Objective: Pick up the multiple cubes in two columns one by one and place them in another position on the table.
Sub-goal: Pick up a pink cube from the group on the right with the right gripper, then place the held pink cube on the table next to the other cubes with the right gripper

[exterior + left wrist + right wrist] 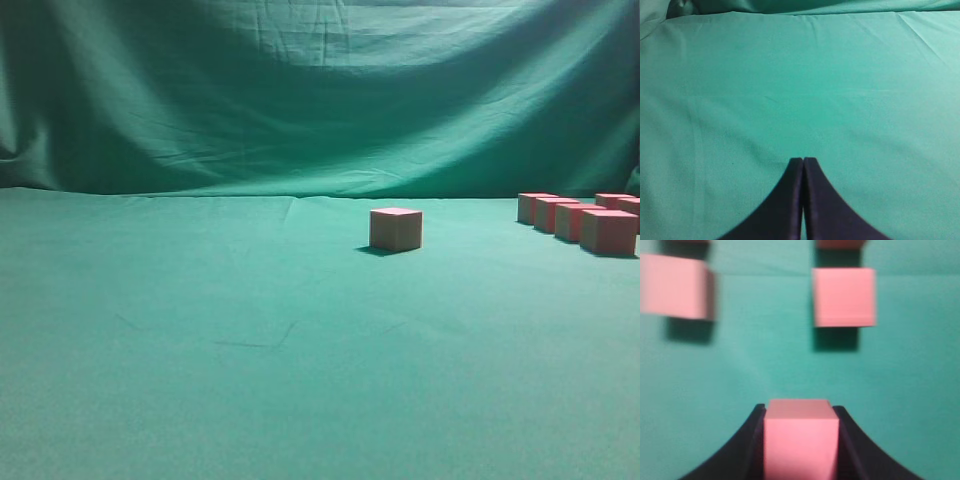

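In the right wrist view a pink cube [800,440] sits between my right gripper's [799,410] dark fingers, which press against both its sides. Ahead of it on the green table [765,365] stand two more cubes, one straight ahead [844,296] and one to the left [674,286], with the edges of others at the top. The exterior view shows one cube alone [396,229] near the middle and several cubes in rows [580,222] at the far right; neither gripper appears there. My left gripper [803,160] is shut, empty, over bare cloth.
A draped green backdrop [320,90] rises behind the table. Wrinkled green cloth [250,350] covers the whole near and left part of the table. The right-hand rows of cubes run out of the exterior view's edge.
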